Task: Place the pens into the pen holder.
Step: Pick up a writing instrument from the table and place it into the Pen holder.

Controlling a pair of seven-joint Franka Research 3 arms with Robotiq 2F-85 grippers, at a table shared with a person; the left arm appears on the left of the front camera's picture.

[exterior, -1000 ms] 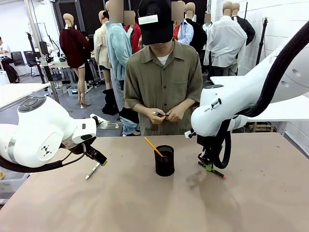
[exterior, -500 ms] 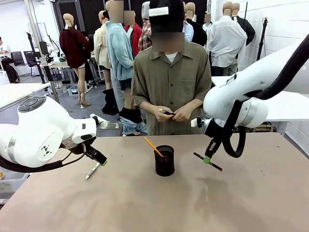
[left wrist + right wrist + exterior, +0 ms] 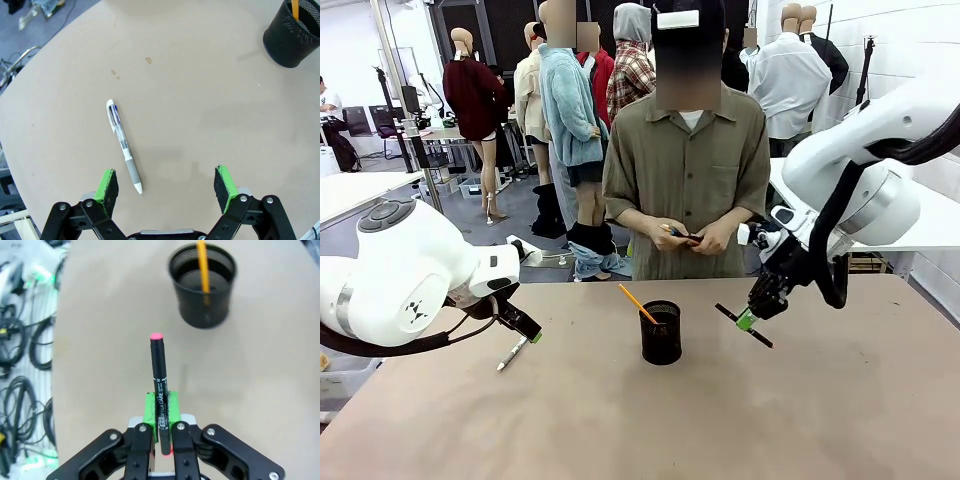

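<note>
R fingers (image 3: pixel 150 406) pinched black red-tipped stick pen (image 3: pixel 159 371); I needed it tipped upright above black wire-mesh cup (image 3: pixel 201 315) (L fingers (image 3: pixel 107 185) spread).

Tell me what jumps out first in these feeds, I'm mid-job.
The right tool grips the black pen above the table, right of the pen holder, where the orange pen already leans. The open left tool hovers over the white pen lying on the table at left.
</note>
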